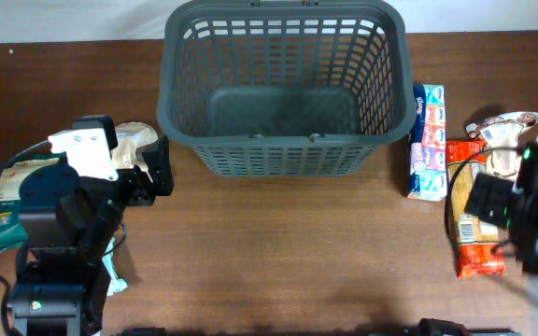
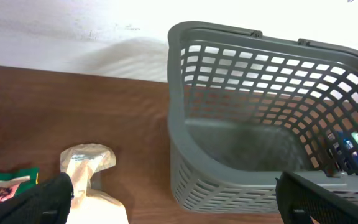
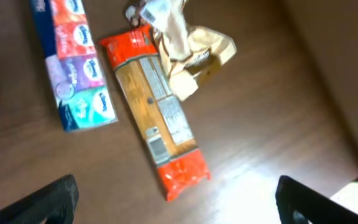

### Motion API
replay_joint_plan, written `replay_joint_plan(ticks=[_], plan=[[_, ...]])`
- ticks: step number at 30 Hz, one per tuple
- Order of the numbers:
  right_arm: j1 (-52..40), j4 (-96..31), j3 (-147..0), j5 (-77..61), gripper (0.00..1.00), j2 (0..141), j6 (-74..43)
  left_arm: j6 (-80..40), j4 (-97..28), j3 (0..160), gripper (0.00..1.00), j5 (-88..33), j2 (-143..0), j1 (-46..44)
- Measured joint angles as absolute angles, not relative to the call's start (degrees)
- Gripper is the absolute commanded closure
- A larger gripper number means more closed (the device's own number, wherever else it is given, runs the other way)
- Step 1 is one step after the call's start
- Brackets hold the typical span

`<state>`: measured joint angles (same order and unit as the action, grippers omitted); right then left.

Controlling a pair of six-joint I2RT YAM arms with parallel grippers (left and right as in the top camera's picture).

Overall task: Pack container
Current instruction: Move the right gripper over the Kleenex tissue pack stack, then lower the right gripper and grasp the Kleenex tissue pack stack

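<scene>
Reach favours the right gripper [image 3: 179,208]: wide open and empty, it hangs over the orange pasta pack [image 3: 157,118] (long axis slanting across my jaws), with the empty grey shopping basket [image 1: 288,142] off to its left, between the arms; the left gripper [image 2: 185,202], equally open, holds nothing.

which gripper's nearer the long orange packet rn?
Right. The right gripper hangs open over the long orange packet; the left gripper is far off, beyond the basket.
</scene>
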<state>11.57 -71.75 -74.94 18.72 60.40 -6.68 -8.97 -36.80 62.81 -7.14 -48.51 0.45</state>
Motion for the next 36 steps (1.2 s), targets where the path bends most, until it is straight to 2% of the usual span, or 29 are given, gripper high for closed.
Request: replay_joint_plan(ticks=[6,11,20,36], plan=[[23.94,-66.70,-74.78,5.61,0.01,72.77,-1.89,-8.97,-37.63,62.81,0.01,-7.14,-48.53,0.45],[28.56,-66.32,-74.76,-1.72,0.01,81.01,0.30,-8.97,-38.44,62.81,0.01,-7.14,-48.56,0.45],[29.17,-66.08,-74.76,-5.72,0.01,84.60,1.67,-8.97,-38.48,62.81,0.01,-7.11,-48.56,0.45],[29.17,-55.61,-74.76,-8.54,0.01,84.60,3.73,-8.97,-39.66,62.81,0.01,-7.11,-48.56,0.45]])
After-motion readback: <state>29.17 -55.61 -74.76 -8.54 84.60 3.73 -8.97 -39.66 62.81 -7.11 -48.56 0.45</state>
